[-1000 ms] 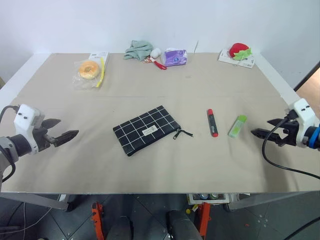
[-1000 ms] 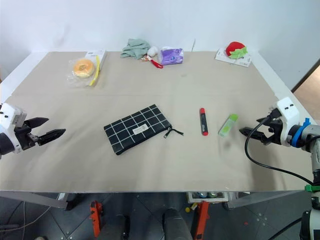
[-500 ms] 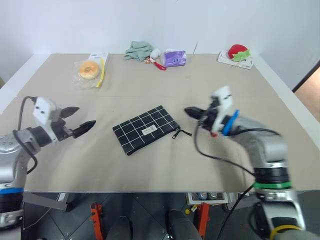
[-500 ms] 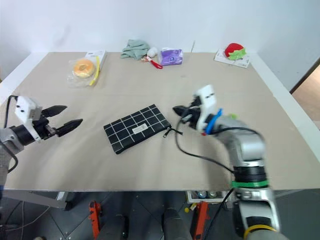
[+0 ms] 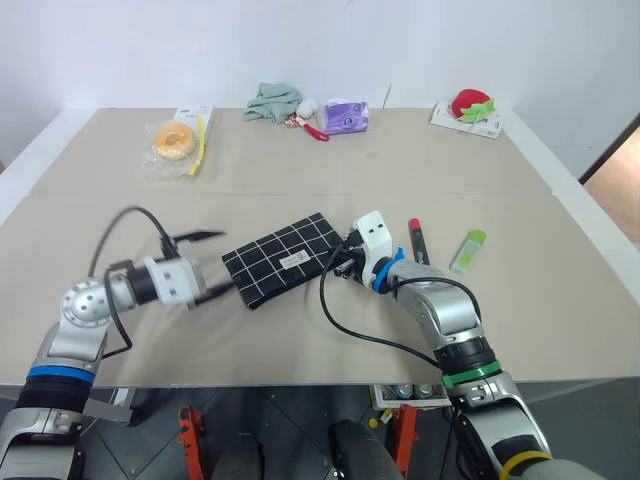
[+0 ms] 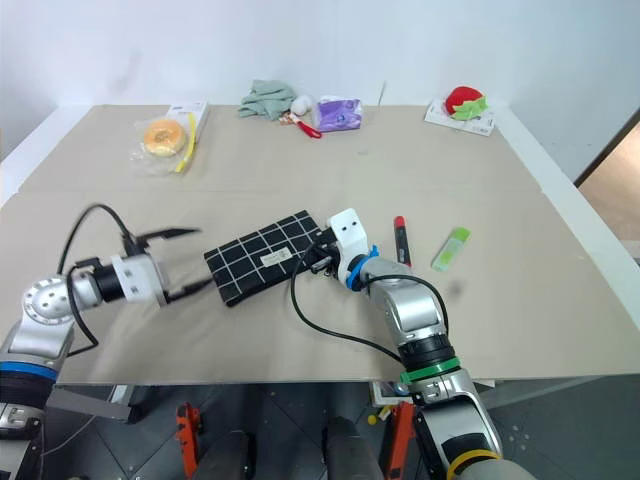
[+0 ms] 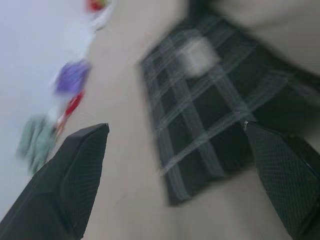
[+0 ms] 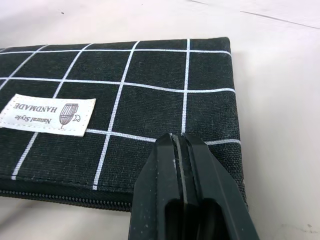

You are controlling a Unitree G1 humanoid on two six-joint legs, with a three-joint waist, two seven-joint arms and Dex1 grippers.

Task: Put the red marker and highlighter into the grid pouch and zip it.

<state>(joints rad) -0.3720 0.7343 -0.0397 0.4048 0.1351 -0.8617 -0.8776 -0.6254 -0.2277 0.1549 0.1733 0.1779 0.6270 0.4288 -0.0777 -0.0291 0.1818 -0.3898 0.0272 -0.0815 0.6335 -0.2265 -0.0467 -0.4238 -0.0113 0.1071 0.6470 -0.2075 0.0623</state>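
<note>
Nothing's packed: red marker (image 5: pixel 416 240) and highlighter (image 5: pixel 467 251) lie mid-surface beside the zipped grid pouch (image 5: pixel 285 259); right end effector (image 8: pixel 183 155) pressed together, left end effector (image 5: pixel 212 262) spread.

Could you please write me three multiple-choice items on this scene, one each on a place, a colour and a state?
1. Where is the red marker?
A. inside the pouch
B. on the table between pouch and highlighter
C. in the left gripper

2. What colour is the highlighter?
A. lime green
B. blue
C. orange

3. How is the right gripper?
A. wide open
B. shut on the marker
C. shut, over the pouch

Answers:
1 B: it lies bare on the table, right of the pouch.
2 A: its body is lime green.
3 C: its fingers are pressed together above the grid fabric.
</note>
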